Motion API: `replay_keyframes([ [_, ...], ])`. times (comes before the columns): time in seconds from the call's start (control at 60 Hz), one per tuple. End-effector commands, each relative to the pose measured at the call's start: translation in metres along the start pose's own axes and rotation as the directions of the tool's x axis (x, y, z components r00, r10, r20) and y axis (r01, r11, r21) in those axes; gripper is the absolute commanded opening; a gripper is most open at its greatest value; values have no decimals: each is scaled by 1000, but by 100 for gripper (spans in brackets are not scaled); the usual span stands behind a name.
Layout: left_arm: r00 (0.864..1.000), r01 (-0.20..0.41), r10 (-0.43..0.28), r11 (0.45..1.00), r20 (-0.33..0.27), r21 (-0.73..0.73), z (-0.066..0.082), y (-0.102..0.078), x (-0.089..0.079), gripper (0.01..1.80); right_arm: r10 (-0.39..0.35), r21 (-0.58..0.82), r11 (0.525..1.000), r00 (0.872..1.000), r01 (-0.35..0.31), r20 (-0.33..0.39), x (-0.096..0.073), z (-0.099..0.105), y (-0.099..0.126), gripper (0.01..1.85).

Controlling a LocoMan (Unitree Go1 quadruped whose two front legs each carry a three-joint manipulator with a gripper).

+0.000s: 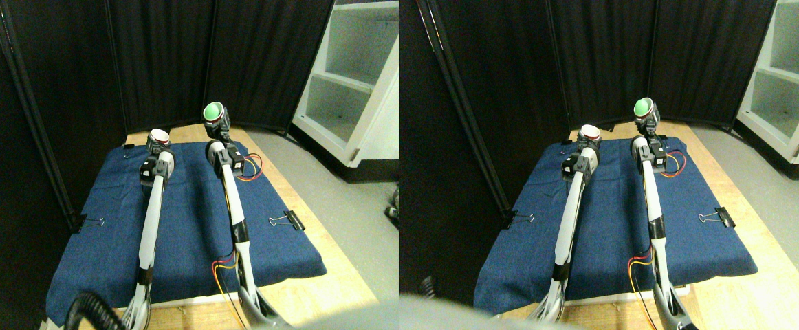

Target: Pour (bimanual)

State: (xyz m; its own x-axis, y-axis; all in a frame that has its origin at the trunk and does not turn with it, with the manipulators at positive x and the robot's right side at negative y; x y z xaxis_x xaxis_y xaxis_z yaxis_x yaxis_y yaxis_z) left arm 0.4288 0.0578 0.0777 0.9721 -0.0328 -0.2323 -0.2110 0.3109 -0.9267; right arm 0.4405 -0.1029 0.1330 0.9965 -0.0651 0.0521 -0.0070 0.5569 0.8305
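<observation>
Two cups are held up over the blue cloth (186, 227). My left gripper (158, 146) is shut on a red cup (159, 137) with a white inside, held upright at the far left of the cloth. My right gripper (218, 126) is shut on a green cup (214, 110), raised higher and tilted so that its green inside faces the camera. The green cup stands to the right of the red cup and apart from it. What the cups contain cannot be made out.
The cloth is clipped to a wooden board (317, 275) with binder clips (288, 220) at its edges. Black curtains (166, 62) close off the back and left. A white shelf unit (351, 82) stands at the right on grey floor.
</observation>
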Motion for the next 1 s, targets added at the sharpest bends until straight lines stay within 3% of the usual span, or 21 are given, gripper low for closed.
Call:
replay_keyframes([
  [0.017,999,48,-48,999,0,-23,-5,-15,-3,33,18,10,1000,1000,-18,20,0,1,11,33],
  [0.2,999,48,-48,998,-5,-42,-17,-25,-11,33,11,-14,1000,1000,-10,28,0,-4,12,33],
  [0.4,997,53,-55,997,-49,-49,-24,-32,-11,33,12,-48,999,1000,-11,23,1,-8,17,33],
  [0.583,998,38,-40,998,-44,-45,-27,-27,-9,33,44,-80,996,999,-44,-2,5,-7,21,33],
  [0.717,998,37,-39,998,-43,-48,-27,-23,-6,33,27,-99,995,1000,-27,2,3,-5,25,33],
  [0.833,999,30,-33,997,-38,-67,-30,-19,-3,33,59,-137,989,998,-60,-12,2,-1,31,33],
  [1.0,999,28,-30,997,-31,-78,-32,-18,-1,33,44,-143,989,999,-46,-18,-2,1,40,33],
])
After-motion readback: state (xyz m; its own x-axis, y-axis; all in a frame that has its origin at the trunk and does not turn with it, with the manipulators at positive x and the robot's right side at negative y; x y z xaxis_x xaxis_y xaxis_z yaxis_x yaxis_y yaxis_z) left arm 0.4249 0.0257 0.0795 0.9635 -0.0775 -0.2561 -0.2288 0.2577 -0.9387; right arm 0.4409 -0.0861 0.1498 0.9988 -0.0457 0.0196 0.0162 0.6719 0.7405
